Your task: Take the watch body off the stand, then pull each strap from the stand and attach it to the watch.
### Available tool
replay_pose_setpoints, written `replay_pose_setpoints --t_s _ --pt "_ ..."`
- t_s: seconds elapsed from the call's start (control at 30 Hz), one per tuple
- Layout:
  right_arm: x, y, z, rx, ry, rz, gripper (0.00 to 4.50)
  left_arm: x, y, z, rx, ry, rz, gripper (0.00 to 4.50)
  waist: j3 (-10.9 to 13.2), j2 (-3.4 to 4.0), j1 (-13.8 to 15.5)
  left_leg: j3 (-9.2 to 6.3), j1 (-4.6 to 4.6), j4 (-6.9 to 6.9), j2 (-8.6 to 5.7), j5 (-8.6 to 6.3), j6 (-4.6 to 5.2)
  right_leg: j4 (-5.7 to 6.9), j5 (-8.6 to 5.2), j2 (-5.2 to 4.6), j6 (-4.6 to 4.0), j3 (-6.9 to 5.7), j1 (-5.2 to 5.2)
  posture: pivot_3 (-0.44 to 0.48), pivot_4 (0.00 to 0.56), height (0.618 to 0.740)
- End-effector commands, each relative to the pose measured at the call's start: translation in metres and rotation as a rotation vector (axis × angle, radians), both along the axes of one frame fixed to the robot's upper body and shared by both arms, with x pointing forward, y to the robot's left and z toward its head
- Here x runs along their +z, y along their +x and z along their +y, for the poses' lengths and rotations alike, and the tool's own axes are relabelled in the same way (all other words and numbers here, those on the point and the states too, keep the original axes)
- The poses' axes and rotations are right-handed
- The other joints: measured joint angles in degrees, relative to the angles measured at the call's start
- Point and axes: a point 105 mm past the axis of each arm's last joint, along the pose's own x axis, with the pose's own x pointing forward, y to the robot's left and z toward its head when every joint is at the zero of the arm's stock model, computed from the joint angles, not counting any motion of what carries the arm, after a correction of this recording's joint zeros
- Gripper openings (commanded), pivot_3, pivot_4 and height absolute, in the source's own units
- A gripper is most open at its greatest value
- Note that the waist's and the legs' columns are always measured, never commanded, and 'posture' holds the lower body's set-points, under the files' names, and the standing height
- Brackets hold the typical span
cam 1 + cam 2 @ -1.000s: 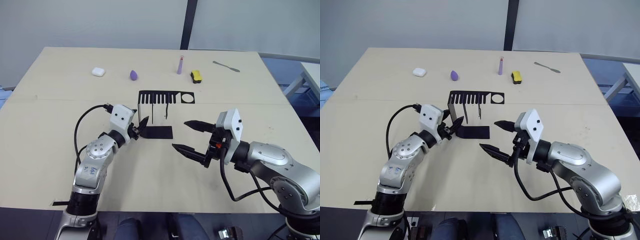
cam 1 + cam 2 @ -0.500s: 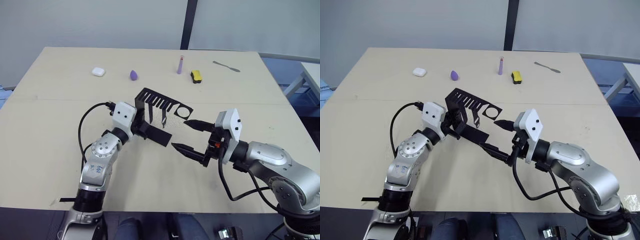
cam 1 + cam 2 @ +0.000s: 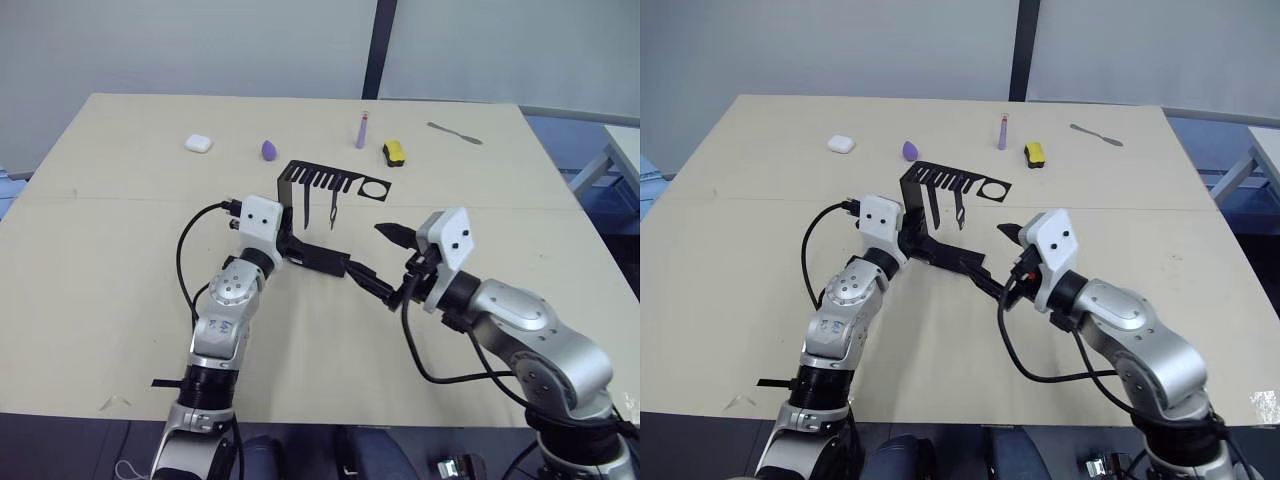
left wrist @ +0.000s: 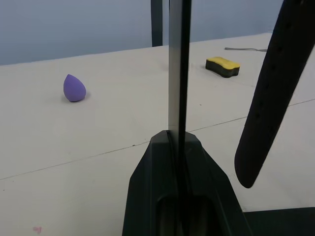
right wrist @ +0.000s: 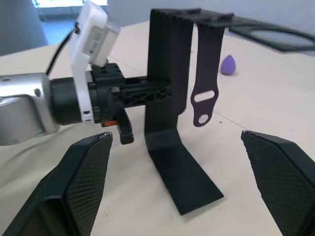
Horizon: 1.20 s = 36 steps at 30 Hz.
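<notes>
The black stand (image 3: 330, 183) is near the table's middle, and my left gripper (image 3: 285, 246) is shut on its thin upright (image 4: 176, 73). Two dark straps hang from the comb slots, one (image 3: 303, 208) nearer the upright and one (image 3: 333, 212) further along; the latter has slots and holes (image 5: 204, 83). The round hole (image 3: 373, 188) at the arm's end holds nothing, and the watch body is out of view. My right gripper (image 3: 365, 250) is open just right of the stand's flat base (image 3: 322, 262), with one finger (image 5: 88, 187) on each side of it.
Along the table's far side lie a white case (image 3: 198, 143), a purple egg shape (image 3: 269, 150), an upright lilac tube (image 3: 360, 130), a yellow-and-black block (image 3: 394, 152) and a metal spatula (image 3: 455, 133). Another table's corner (image 3: 625, 150) stands at the right.
My left gripper closed on the stand's upright, and the stand tipped and turned before coming back upright. The right gripper moved left, up to the stand's base.
</notes>
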Motion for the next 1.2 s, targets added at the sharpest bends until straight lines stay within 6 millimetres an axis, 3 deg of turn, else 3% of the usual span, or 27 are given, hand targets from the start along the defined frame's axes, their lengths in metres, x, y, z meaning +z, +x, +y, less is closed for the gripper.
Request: replay_pose_setpoints --t_s 0.03,0.37,0.5,0.6,0.83,1.2 --pt "0.008 0.009 0.010 -0.086 0.022 -0.047 4.50 0.012 0.000 -0.007 0.002 0.016 -0.062 0.01 0.0 0.00 0.0 0.01 0.01 0.01 0.00 0.00 0.00 0.02 0.00 0.00 0.00 0.00 0.00 0.000 0.150 0.740" --pt "0.012 0.042 0.027 -0.305 0.095 -0.023 4.50 0.010 -0.008 -0.014 -0.022 0.035 -0.084 0.01 0.0 0.00 -0.2 0.15 0.00 0.02 0.01 0.00 -0.01 0.18 -0.02 -0.01 -0.04 0.05 -0.14 0.000 0.150 0.740" --pt "0.017 0.047 0.032 -0.312 0.110 -0.038 4.50 0.009 -0.010 -0.012 -0.018 0.038 -0.082 0.01 0.0 0.00 -0.2 0.16 0.00 0.02 0.00 0.00 -0.01 0.17 -0.02 -0.02 -0.05 0.05 -0.15 0.000 0.150 0.740" --pt "0.019 0.046 0.039 -0.294 0.107 -0.054 3.60 0.008 -0.010 -0.012 -0.018 0.038 -0.080 0.00 0.0 0.01 -0.4 0.16 0.00 0.01 0.01 0.00 -0.01 0.19 -0.03 -0.02 -0.05 0.04 -0.15 0.000 0.150 0.740" --pt "0.024 0.038 0.045 -0.259 0.075 -0.117 0.22 0.009 -0.009 -0.010 -0.010 0.038 -0.081 0.00 0.0 0.01 -0.5 0.16 0.00 0.01 0.00 0.00 -0.01 0.18 -0.03 -0.02 -0.05 0.04 -0.15 0.000 0.150 0.740" --pt "0.043 0.021 0.034 -0.192 -0.060 -0.288 0.10 0.002 -0.009 -0.012 -0.014 0.031 -0.060 0.00 0.0 0.01 -0.5 0.15 -0.01 -0.01 0.00 0.00 -0.01 0.15 -0.03 -0.03 -0.05 0.03 -0.15 0.000 0.150 0.740"
